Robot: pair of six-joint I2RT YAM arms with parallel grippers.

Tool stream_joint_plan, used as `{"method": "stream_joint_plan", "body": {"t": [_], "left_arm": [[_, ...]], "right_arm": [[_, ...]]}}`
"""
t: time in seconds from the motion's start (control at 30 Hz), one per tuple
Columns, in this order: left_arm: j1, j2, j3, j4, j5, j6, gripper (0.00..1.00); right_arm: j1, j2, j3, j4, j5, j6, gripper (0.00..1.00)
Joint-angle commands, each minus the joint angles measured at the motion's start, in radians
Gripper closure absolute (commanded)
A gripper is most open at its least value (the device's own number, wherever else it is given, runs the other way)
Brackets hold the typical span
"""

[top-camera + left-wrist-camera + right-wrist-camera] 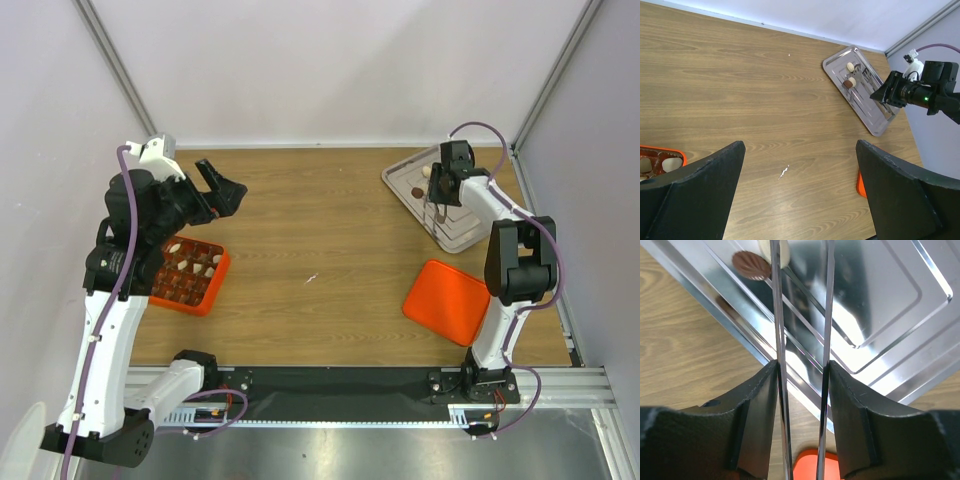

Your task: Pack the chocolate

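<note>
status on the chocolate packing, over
Left end effector open. Right end effector shut on tongs over metal tray. Brown chocolate, cream chocolate on tray. Nothing blocking.

A: Wooden surface here, and at the far right a silver tray sits at an angle near the corner.
B: Metal tongs over it, both arms parallel, crossing the tray's rim.
A: Orange gridded box on the left, flat orange lid on the right, well apart.
B: Tiny white scrap lies between them.
</note>
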Motion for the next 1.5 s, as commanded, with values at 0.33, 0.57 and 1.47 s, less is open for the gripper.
{"method": "stream_joint_plan", "body": {"t": [0.33,0.57,1.47], "left_arm": [[0.006,-0.009,0.004,0.029,-0.005,-0.011,0.0],[0.006,0.001,0.013,0.034,-0.008,-0.013,0.0],[0.006,0.045,0.007,0.068,-0.021,-0.011,0.0]], "right_arm": [[-0.029,0.005,0.008,0.053,-0.008,-0.029,0.55],[-0.038,0.043,0.047,0.093,-0.069,-0.061,0.55],[-0.041,0.218,0.235,0.066,-0.084,-0.093,0.57]]}}
